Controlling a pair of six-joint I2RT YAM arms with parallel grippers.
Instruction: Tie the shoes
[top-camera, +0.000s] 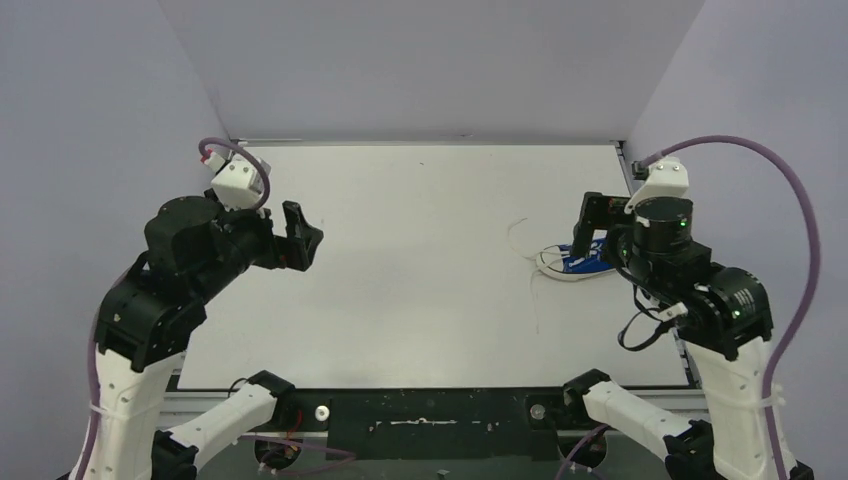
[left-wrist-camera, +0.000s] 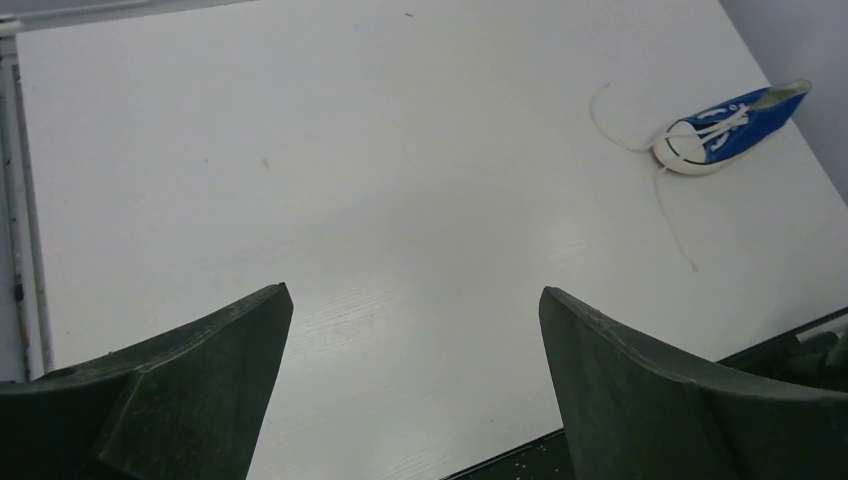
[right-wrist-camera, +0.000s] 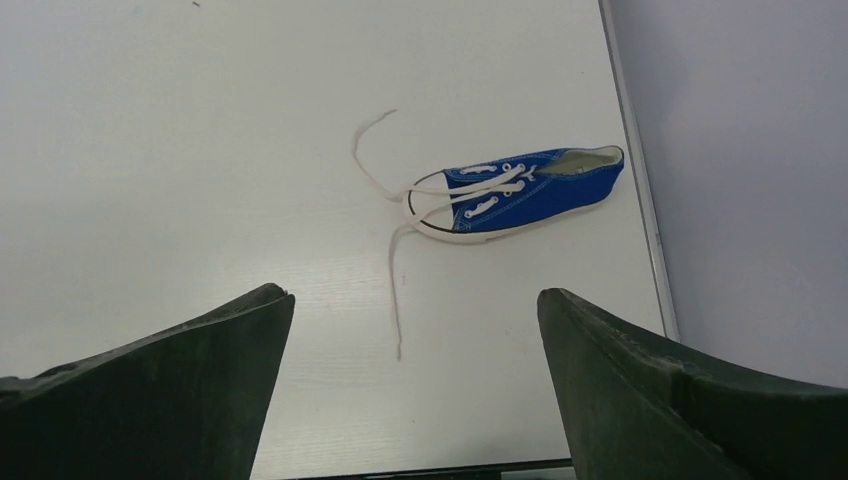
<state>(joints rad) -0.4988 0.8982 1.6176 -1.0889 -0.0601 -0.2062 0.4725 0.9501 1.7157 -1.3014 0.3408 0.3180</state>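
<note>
White counter (top-camera: 420, 250) carries the sneaker (right-wrist-camera: 525, 195) at the overhead frame's right-middle, near the counter's right edge. Its long axis runs left-right, toe leftward, laces (right-wrist-camera: 394, 290) loose. Right end effector (right-wrist-camera: 413, 293) and left end effector (left-wrist-camera: 415, 292) are spread wide, empty.

Each arm (top-camera: 125, 375) is white-shelled with black joints, a looping purple cable (top-camera: 813, 245) and dark wedge-shaped claw fingers (left-wrist-camera: 170, 400).
</note>
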